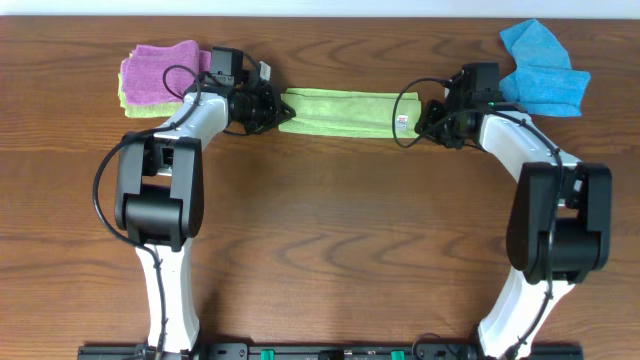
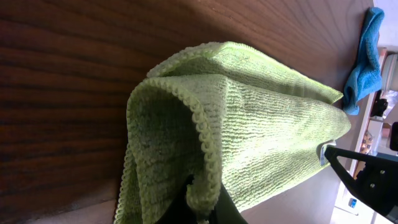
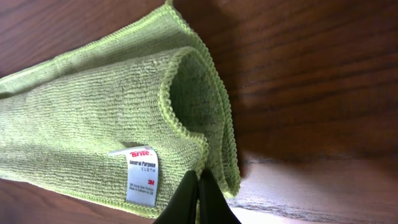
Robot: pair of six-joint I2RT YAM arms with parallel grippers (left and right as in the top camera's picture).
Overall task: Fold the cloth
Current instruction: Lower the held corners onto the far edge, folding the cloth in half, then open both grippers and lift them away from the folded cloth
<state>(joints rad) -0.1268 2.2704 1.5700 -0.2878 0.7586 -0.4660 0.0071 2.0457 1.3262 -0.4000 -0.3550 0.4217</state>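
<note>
Cloth (image 1: 345,110) ends sit pinched, partly hidden, in the left jaws and right jaws.

Fine print on the cloth (image 3: 74,118) tag (image 3: 142,177), illegible

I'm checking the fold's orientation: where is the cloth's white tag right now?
In the overhead view the white tag sits at the right end of the green cloth, beside the right gripper.

The left gripper (image 2: 203,200) pinches the stitched edge of the lime-green cloth (image 2: 267,137), which bulges in a loose fold just ahead of it over the wooden table (image 2: 68,74). A blue cloth (image 2: 368,59) lies well beyond, toward the upper right.
</note>
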